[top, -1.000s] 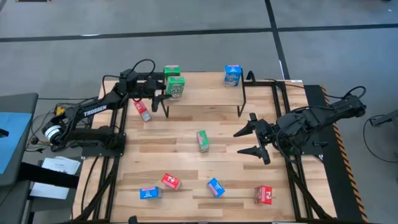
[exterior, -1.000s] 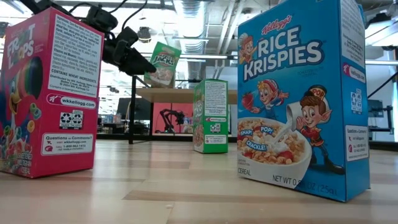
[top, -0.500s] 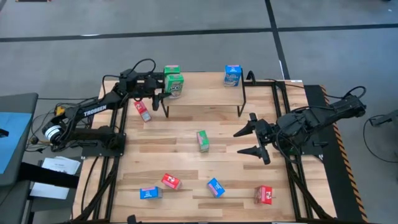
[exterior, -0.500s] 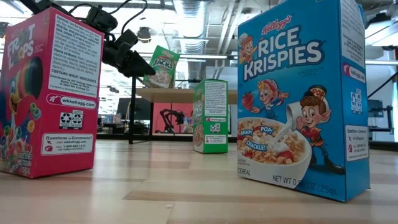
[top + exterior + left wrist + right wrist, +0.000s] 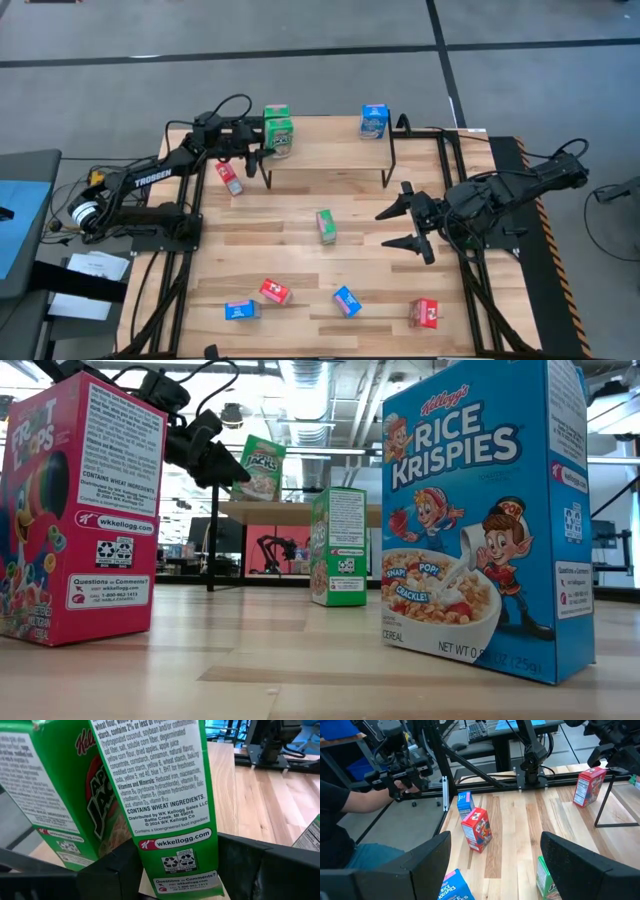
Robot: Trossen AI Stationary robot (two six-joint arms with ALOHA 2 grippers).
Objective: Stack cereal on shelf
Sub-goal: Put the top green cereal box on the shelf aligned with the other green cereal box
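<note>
High view: the shelf (image 5: 330, 148) stands at the table's (image 5: 300, 260) twelve o'clock edge. The left tool (image 5: 262, 137) reaches over the shelf's nine o'clock end, closed on a green Apple Jacks box (image 5: 280, 135), which sits just short of a second green box (image 5: 276, 113) at its twelve o'clock side. A blue box (image 5: 374, 121) stands on the shelf's three o'clock end. The right tool (image 5: 408, 228) hangs with jaws spread and empty near the table's three o'clock side; a third green box (image 5: 326, 225) lies on the table at its nine o'clock, so the right arm is the nearer one to it. More boxes lie along the six o'clock edge.

Low view: the held green box (image 5: 262, 467) is tilted, its lower edge at about the level of the board (image 5: 300, 510), in the left tool (image 5: 222, 468). Whether it touches the board I cannot tell. A large red Froot Loops box (image 5: 75, 515) and a blue Rice Krispies box (image 5: 480, 510) fill the foreground.

Left wrist view: the dark fingers (image 5: 112, 875) clamp the held box's (image 5: 160, 795) narrow bottom end, its long axis pointing away from the tool, with the second green box (image 5: 55, 795) right beside it. The coming move, in my judgement, turns on righting this box next to its neighbour before letting go.

Right wrist view: spread empty fingers (image 5: 425, 862) frame a red box (image 5: 476, 829) and a blue box (image 5: 464, 803) on the table.
</note>
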